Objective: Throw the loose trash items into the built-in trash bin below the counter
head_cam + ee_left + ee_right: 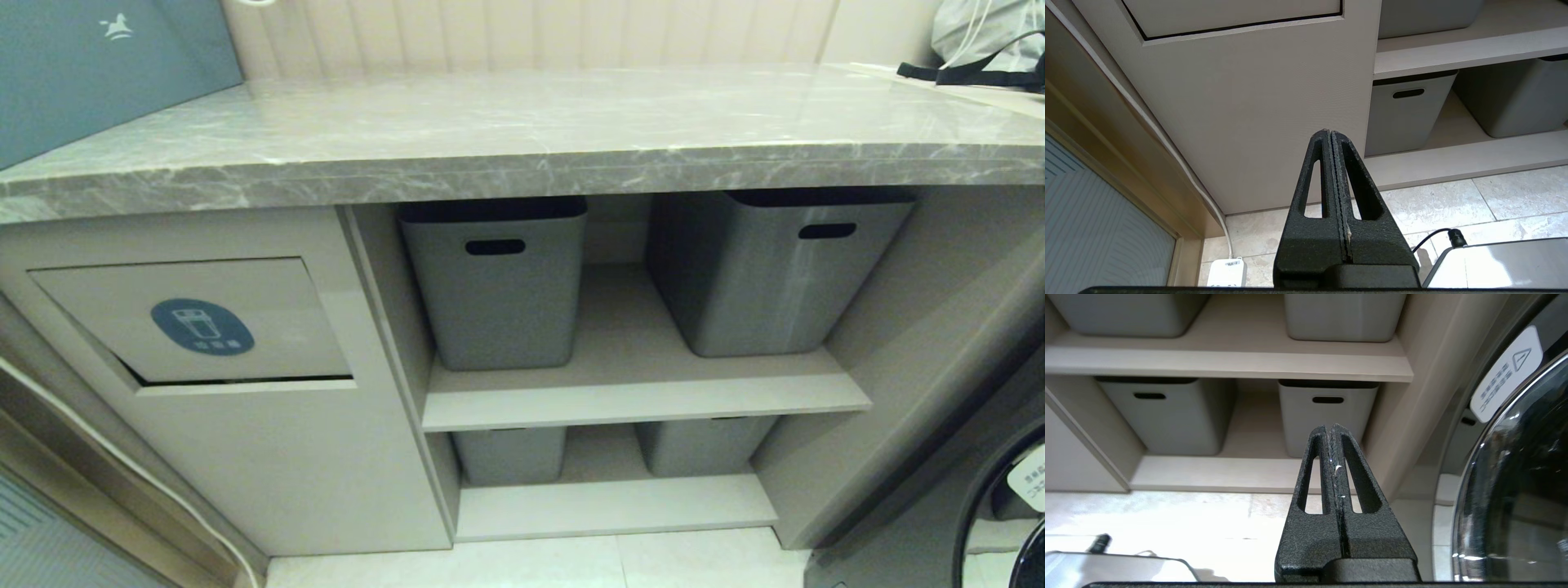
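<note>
Left gripper: fingers pressed together, empty, low before the beige cabinet front. Right gripper: likewise pinched closed on nothing, aimed at the lower shelf tubs. Neither arm in the head view. Only there: counter and bin flap with blue icon, at left below the slab, bottom edge ajar. In the head and left wrist views: white cable down to the floor. In the head and right wrist views: washer door. Paper scraps nowhere in view.

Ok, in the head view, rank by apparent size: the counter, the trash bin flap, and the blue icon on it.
1. Counter, largest.
2. Trash bin flap.
3. Blue icon, smallest, sitting within the flap.
No ties here.
</note>
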`<state>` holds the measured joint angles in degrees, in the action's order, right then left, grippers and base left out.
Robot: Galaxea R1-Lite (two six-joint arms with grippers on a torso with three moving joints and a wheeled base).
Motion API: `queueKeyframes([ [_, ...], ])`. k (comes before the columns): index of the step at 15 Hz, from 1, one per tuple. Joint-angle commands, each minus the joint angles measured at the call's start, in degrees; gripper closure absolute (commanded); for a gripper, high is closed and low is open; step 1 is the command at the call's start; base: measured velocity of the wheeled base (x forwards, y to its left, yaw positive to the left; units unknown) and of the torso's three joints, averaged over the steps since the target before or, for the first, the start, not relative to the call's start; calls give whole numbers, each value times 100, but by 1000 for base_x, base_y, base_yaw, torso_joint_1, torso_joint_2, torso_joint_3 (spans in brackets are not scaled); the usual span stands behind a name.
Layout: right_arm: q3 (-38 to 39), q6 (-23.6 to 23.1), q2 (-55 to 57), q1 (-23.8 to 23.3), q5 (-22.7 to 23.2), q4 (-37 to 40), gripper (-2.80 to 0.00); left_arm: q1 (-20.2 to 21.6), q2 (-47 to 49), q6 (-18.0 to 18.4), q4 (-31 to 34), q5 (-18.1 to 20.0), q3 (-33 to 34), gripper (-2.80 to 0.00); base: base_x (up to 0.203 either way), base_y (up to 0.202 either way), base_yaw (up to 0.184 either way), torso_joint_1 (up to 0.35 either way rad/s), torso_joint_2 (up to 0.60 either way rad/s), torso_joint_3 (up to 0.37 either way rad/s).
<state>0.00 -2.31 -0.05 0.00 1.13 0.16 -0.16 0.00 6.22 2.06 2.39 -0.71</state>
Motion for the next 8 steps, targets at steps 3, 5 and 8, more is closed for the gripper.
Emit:
queueKeyframes([
  [3, 0, -278, -4, 4, 9, 11, 0, 1, 9, -33, 5, -28, 0, 0, 0, 0, 0, 0, 0, 0],
  [5, 0, -358, -4, 5, 21, 19, 0, -1, 9, -33, 5, -28, 0, 0, 0, 0, 0, 0, 0, 0],
  [8, 0, -328, -4, 7, 10, 19, 0, -2, 9, -33, 5, -37, 0, 0, 0, 0, 0, 0, 0, 0],
])
